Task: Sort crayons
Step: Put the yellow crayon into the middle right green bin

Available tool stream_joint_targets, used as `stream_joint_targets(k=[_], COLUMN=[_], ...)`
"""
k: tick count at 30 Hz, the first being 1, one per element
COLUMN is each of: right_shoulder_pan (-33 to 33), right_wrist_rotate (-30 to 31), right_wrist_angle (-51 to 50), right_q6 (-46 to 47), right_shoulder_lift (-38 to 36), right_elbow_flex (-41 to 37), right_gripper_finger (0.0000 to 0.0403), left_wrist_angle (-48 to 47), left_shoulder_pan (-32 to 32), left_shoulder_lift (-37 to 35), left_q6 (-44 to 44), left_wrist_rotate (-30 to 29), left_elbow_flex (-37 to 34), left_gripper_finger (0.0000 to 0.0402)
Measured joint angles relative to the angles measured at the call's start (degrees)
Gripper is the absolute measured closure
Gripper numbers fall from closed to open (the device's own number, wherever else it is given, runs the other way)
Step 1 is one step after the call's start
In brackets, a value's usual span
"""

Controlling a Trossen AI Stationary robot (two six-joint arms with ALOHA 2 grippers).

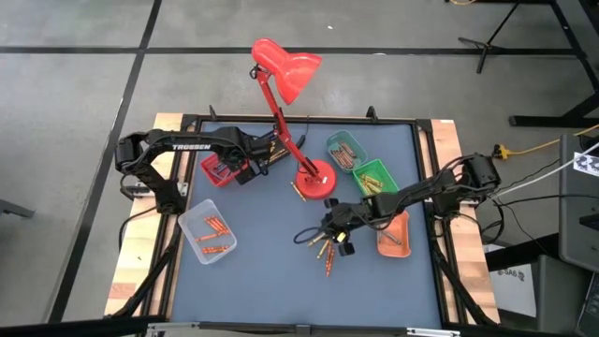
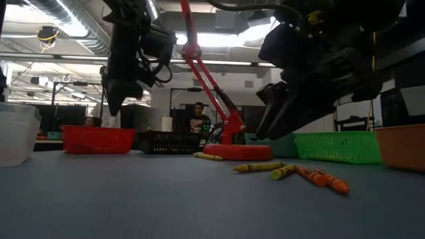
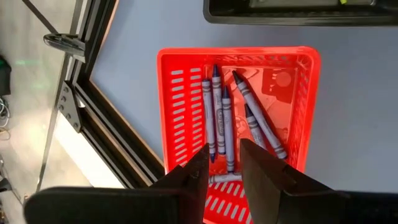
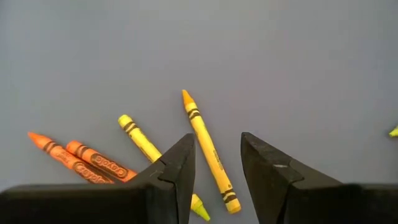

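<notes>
Above the near-right crayons (image 4: 208,152), the right end effector (image 4: 217,165) hangs spread and empty; descending off-centre could nudge the yellow one away.

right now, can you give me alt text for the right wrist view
The right gripper hangs open over a grey table, its two dark fingers straddling a yellow crayon that lies flat. A second yellow crayon and two orange crayons lie beside it on the table.
</notes>
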Motion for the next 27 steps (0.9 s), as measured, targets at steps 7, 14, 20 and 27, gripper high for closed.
stream_joint_targets(k=[7, 14, 20, 27], right_shoulder_pan=[0.0, 0.0, 0.0, 0.0], right_wrist_rotate=[0.0, 0.9, 1.6, 2.1], right_wrist_angle=[0.1, 0.8, 1.1, 1.5], right_q6=[0.0, 0.1, 0.0, 0.0], right_shoulder_lift=[4.0, 6.7, 6.8, 6.9], right_elbow_flex=[0.0, 0.1, 0.1, 0.1], right_gripper_finger=[0.0275, 0.0277, 0.0318, 0.0372], left_wrist_angle=[0.1, 1.0, 1.4, 3.3], left_shoulder_pan=[0.0, 0.0, 0.0, -0.1], left_shoulder_lift=[0.0, 0.0, 0.0, 0.0], left_q6=[0.0, 0.0, 0.0, 0.0], left_wrist_rotate=[0.0, 0.3, 0.6, 1.9], left_elbow_flex=[0.0, 0.0, 0.0, 0.0], left_gripper_finger=[0.0328, 0.0328, 0.0328, 0.0328])
